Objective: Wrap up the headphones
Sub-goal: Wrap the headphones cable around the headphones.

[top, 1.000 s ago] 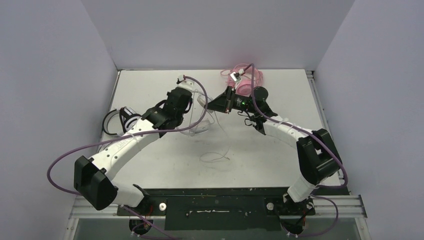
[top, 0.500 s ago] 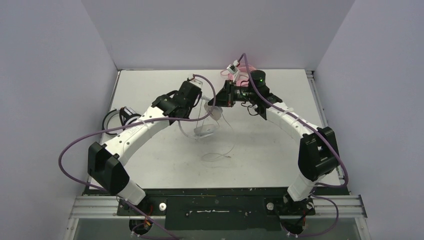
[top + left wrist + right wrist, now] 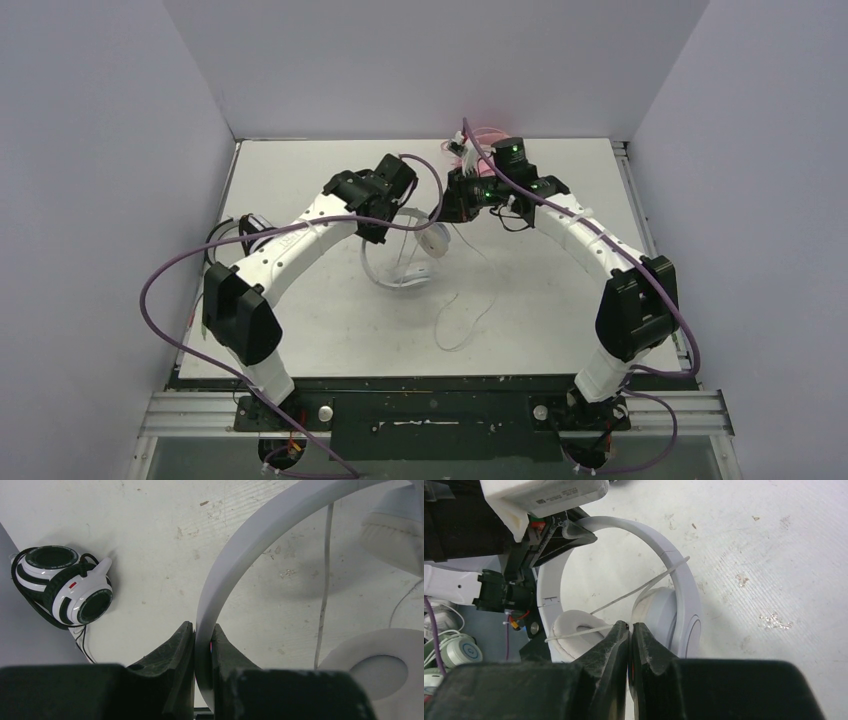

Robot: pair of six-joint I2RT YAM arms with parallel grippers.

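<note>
Nearest to my bases: the slack tail of the white cable [image 3: 465, 320] lies in a loose loop on the worktop [image 3: 330, 330], free of both arms.

Next out, the white headset [image 3: 410, 265]. My left end effector [image 3: 202, 630] is pressed together on the headband [image 3: 240, 550], band edge-on between the 2 fingers. Going by the shadow under it, the headset looks raised off the worktop with the ear cups [image 3: 380, 665] hanging to the right of my pinch. I read this as an anchor grip: the frame is fixed so the cable can be laid around it.

Just beyond, my right end effector [image 3: 630, 626] is pinching the white cable, right beside 1 ear cup. From that pinch 1 run goes across to the other cup, and another crosses the side of the headband. Cable looks taut between pinch and headset, which suits a wrap turn.

The 2 end effectors are near each other, headset between them.

Off to my left, well apart: black-and-white headset [image 3: 62, 587], resting on the worktop, its black cable bunched around it.

Farthest: pink headset [image 3: 488, 135] at the back edge, mostly hidden behind my right arm.
</note>
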